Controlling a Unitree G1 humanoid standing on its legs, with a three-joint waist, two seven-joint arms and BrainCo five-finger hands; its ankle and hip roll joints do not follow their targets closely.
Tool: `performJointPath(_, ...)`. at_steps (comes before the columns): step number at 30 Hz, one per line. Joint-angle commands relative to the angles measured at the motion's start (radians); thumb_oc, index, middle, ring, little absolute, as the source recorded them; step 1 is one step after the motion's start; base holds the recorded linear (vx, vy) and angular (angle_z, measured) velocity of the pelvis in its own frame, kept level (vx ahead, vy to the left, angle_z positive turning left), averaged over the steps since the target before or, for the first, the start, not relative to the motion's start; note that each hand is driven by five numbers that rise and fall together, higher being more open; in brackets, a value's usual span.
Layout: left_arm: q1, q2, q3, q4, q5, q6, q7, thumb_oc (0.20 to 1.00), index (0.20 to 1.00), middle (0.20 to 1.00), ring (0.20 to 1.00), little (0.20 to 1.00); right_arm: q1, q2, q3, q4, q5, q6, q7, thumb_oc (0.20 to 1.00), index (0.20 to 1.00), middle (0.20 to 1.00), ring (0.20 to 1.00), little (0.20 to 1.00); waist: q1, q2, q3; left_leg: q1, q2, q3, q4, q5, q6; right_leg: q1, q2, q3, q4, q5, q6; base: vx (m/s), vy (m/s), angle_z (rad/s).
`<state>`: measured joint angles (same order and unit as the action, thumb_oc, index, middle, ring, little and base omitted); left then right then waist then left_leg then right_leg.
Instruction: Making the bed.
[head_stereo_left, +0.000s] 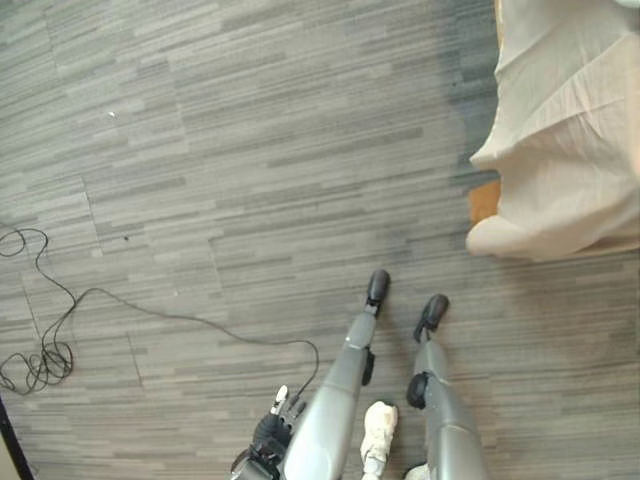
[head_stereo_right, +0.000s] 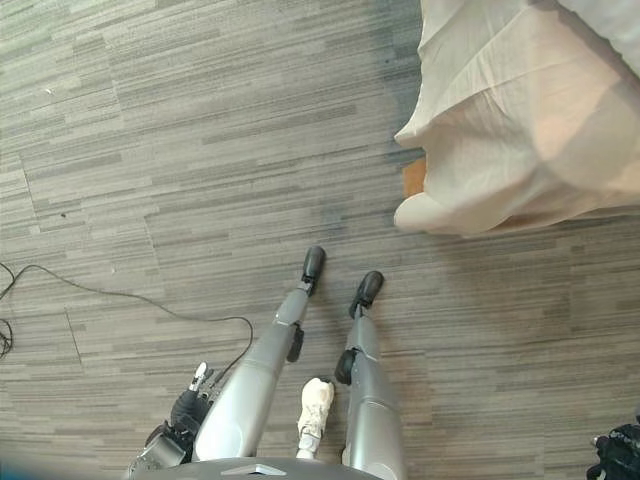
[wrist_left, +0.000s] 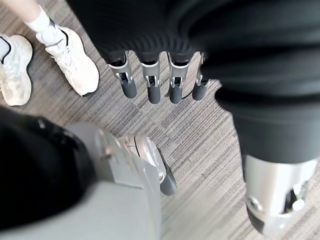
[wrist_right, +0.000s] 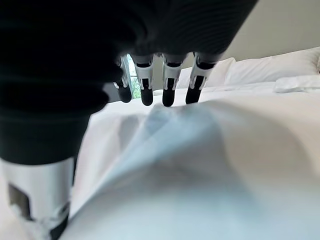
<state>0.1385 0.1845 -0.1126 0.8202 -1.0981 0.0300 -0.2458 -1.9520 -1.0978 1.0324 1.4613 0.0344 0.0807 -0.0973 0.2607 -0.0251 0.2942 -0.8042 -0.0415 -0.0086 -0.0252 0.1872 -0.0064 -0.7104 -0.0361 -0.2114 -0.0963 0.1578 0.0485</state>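
Grey striped carpet floor (head_stereo_left: 220, 180) covered most of the head views. At the upper right of the frame lay the corner of a bed: a cream, crumpled bed sheet (head_stereo_left: 565, 140) hung over the edge in loose folds, and a small patch of orange-brown wooden bed frame (head_stereo_left: 484, 200) showed beneath it.

Left hand (head_stereo_left: 272, 430): at the bottom of the frame, left of centre, hanging low over the carpet. In its wrist view the fingers (wrist_left: 151, 87) were straight and relaxed, holding nothing, the thumb apart from them.

Right hand (head_stereo_right: 620, 445): at the lower right corner of the right eye view, close to the bed. In its wrist view the fingers (wrist_right: 167, 87) were extended and released above a white bed cover (wrist_right: 200, 170) that rose in soft folds; whether the tips touched the cloth could not be told. White pillows (wrist_right: 270, 70) lay at the far end of the bed.

Person's white sneaker (head_stereo_left: 380, 435): on the carpet at the bottom centre; a pair of white sneakers (wrist_left: 75, 65) appeared in the left wrist view.
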Motion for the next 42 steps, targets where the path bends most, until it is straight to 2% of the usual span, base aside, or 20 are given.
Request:
performJointPath(1,-0.036,-0.017,-0.013,0.039,-0.019,-0.008,0.0,1.0,1.0,1.0,1.0,1.0,-0.034,-0.029,0.099,0.008,0.029,-0.02,0.014,1.0,1.0,1.0,1.0,1.0,0.01,0.014,0.097,0.035,0.037,-0.039,-0.062,0.072,-0.124,0.028,-0.053,-0.018,0.009,0.058,0.13,0.0,0.0,0.0)
performJointPath(2,-0.038,-0.017,-0.011,0.041,-0.018,-0.008,-0.001,1.0,1.0,1.0,1.0,1.0,-0.015,-0.026,0.088,0.008,0.03,-0.022,0.02,0.699,0.699,0.699,0.699,0.699,0.009,0.012,0.1,0.036,0.038,-0.037,-0.062,0.071,-0.122,0.026,-0.052,-0.015,0.009,0.058,0.129,0.0,0.0,0.0)
performJointPath(3,-0.04,-0.02,-0.01,0.047,-0.016,-0.009,-0.004,1.0,1.0,1.0,1.0,1.0,0.028,-0.023,0.072,0.011,0.02,-0.025,0.039,0.329,0.329,0.329,0.329,0.329,0.007,0.012,0.105,0.038,0.038,-0.035,-0.062,0.07,-0.12,0.025,-0.051,-0.012,0.009,0.058,0.127,0.0,0.0,0.0)
performJointPath(4,-0.047,-0.024,-0.014,0.054,-0.012,-0.007,-0.007,1.0,1.0,1.0,1.0,1.0,0.067,-0.017,0.041,0.023,0.027,-0.024,0.042,0.2,0.2,0.2,0.2,0.2,0.005,0.013,0.111,0.043,0.04,-0.033,-0.062,0.068,-0.118,0.028,-0.05,-0.011,0.009,0.058,0.125,0.0,0.0,0.0)
performJointPath(12,-0.07,-0.027,-0.024,0.071,-0.004,-0.01,-0.012,1.0,1.0,1.0,1.0,1.0,0.197,0.021,-0.02,0.0,-0.024,-0.037,0.051,0.2,0.2,0.2,0.2,0.2,-0.006,0.014,0.135,0.063,0.043,-0.026,-0.062,0.062,-0.116,0.04,-0.055,-0.006,0.009,0.062,0.123,0.0,0.004,-0.03)
performJointPath(14,-0.087,-0.034,-0.025,0.078,0.001,-0.018,-0.015,1.0,1.0,1.0,1.0,1.0,0.323,0.044,-0.056,-0.108,-0.071,-0.068,0.026,0.2,0.2,0.2,0.2,0.2,-0.012,0.012,0.14,0.078,0.045,-0.024,-0.062,0.062,-0.116,0.051,-0.054,-0.003,0.009,0.063,0.123,0.0,0.014,-0.06)
performJointPath(17,-0.14,-0.073,0.043,0.124,-0.019,-0.025,-0.014,1.0,1.0,1.0,1.0,1.0,0.678,0.101,-0.123,-0.683,-0.257,-0.09,0.041,0.2,0.2,0.2,0.2,0.2,-0.081,-0.027,0.158,0.126,0.057,-0.002,-0.062,0.049,-0.118,0.085,-0.046,0.013,0.009,0.069,0.12,0.0,0.031,-0.01)
performJointPath(18,-0.14,-0.07,0.042,0.125,-0.019,-0.025,-0.014,1.0,1.0,1.0,1.0,1.0,0.683,0.099,-0.13,-0.687,-0.259,-0.088,0.041,0.2,0.2,0.2,0.2,0.2,-0.08,-0.028,0.156,0.123,0.056,-0.003,-0.062,0.052,-0.117,0.083,-0.047,0.013,0.009,0.07,0.12,0.0,0.013,-0.09)
performJointPath(20,-0.161,-0.08,0.082,0.149,-0.023,-0.031,-0.013,1.0,1.0,1.0,1.0,1.0,0.886,0.136,-0.217,-0.937,-0.33,-0.091,0.082,0.2,0.2,0.2,0.2,0.2,-0.12,-0.056,0.161,0.153,0.062,0.007,-0.062,0.039,-0.117,0.107,-0.042,0.019,0.009,0.072,0.118,-0.01,0.01,-0.22)
performJointPath(21,-0.173,-0.093,0.11,0.17,-0.018,-0.042,-0.02,1.0,1.0,1.0,1.0,1.0,1.101,0.219,-0.301,-1.081,-0.366,-0.101,0.154,0.2,0.2,0.2,0.2,0.2,-0.161,-0.078,0.159,0.195,0.071,0.02,-0.062,0.017,-0.115,0.145,-0.04,0.023,0.009,0.066,0.116,-0.01,0.016,-0.21)
performJointPath(22,-0.173,-0.09,0.108,0.171,-0.019,-0.042,-0.021,1.0,1.0,1.0,1.0,1.0,1.107,0.219,-0.307,-1.084,-0.368,-0.1,0.155,0.2,0.2,0.2,0.2,0.2,-0.159,-0.08,0.158,0.192,0.069,0.02,-0.062,0.021,-0.115,0.143,-0.041,0.023,0.009,0.069,0.116,0.01,0.022,-0.09)
performJointPath(23,-0.185,-0.1,0.12,0.186,0.005,-0.046,-0.036,1.0,1.0,1.0,1.0,1.0,1.28,0.313,-0.342,-1.118,-0.41,-0.113,0.223,0.2,0.2,0.2,0.2,0.2,-0.186,-0.09,0.147,0.232,0.07,0.03,-0.062,0.0,-0.113,0.181,-0.041,0.025,0.009,0.061,0.117,0.01,0.009,-0.2)
performJointPath(25,-0.197,-0.088,0.139,0.199,0.034,-0.056,-0.04,1.0,1.0,1.0,1.0,1.0,1.399,0.377,-0.365,-1.114,-0.469,-0.111,0.253,0.2,0.2,0.2,0.2,0.2,-0.205,-0.1,0.13,0.269,0.073,0.037,-0.062,-0.014,-0.111,0.215,-0.044,0.028,0.009,0.053,0.117,0.01,0.013,-0.22)
performJointPath(26,-0.197,-0.086,0.139,0.199,0.034,-0.056,-0.04,1.0,1.0,1.0,1.0,1.0,1.4,0.377,-0.367,-1.115,-0.47,-0.11,0.253,0.2,0.2,0.2,0.2,0.2,-0.205,-0.101,0.13,0.267,0.071,0.036,-0.062,-0.009,-0.11,0.213,-0.045,0.028,0.009,0.057,0.117,0.0,0.014,-0.18)
performJointPath(29,-0.211,-0.071,0.194,0.235,0.052,-0.067,-0.038,1.0,1.0,1.0,1.0,1.0,1.611,0.514,-0.428,-0.954,-0.514,-0.096,0.228,0.2,0.2,0.2,0.2,0.2,-0.221,-0.105,0.087,0.35,0.074,0.049,-0.062,-0.037,-0.104,0.287,-0.055,0.034,0.009,0.043,0.118,0.02,0.024,-0.11)
performJointPath(31,-0.216,-0.064,0.213,0.256,0.058,-0.066,-0.04,1.0,1.0,1.0,1.0,1.0,1.638,0.54,-0.446,-0.904,-0.508,-0.087,0.214,0.2,0.2,0.2,0.2,0.2,-0.222,-0.104,0.075,0.37,0.072,0.052,-0.062,-0.043,-0.1,0.306,-0.056,0.035,0.009,0.038,0.118,0.02,0.02,0.07)
performJointPath(34,-0.224,-0.054,0.251,0.299,0.061,-0.07,-0.028,1.0,1.0,1.0,1.0,1.0,1.695,0.618,-0.516,-0.735,-0.427,-0.071,0.162,0.2,0.2,0.2,0.2,0.2,-0.224,-0.092,0.039,0.432,0.067,0.058,-0.062,-0.064,-0.091,0.364,-0.064,0.041,0.009,0.021,0.118,0.0,0.01,0.02)
performJointPath(35,-0.227,-0.048,0.259,0.317,0.058,-0.075,-0.025,1.0,1.0,1.0,1.0,1.0,1.7,0.654,-0.548,-0.637,-0.362,-0.067,0.139,1.0,1.0,1.0,1.0,1.0,-0.222,-0.087,0.027,0.452,0.063,0.059,-0.062,-0.064,-0.086,0.383,-0.068,0.042,0.009,0.022,0.117,0.02,0.026,0.05)
performJointPath(39,-0.222,-0.022,0.277,0.376,0.097,-0.061,-0.036,1.0,1.0,1.0,1.0,1.0,1.737,0.71,-0.622,-0.404,-0.173,-0.072,0.154,1.0,1.0,1.0,1.0,1.0,-0.212,-0.073,-0.032,0.523,0.057,0.063,-0.062,-0.078,-0.073,0.45,-0.071,0.045,0.009,0.007,0.113,0.03,0.01,0.07)
performJointPath(42,-0.193,0.02,0.311,0.413,0.15,-0.029,-0.086,1.0,1.0,1.0,1.0,1.0,1.858,0.674,-0.777,-0.073,-0.017,-0.033,0.282,1.0,1.0,1.0,1.0,1.0,-0.205,-0.06,-0.126,0.61,0.053,0.059,-0.062,-0.099,-0.06,0.536,-0.071,0.034,0.009,-0.015,0.109,0.08,-0.004,0.1)
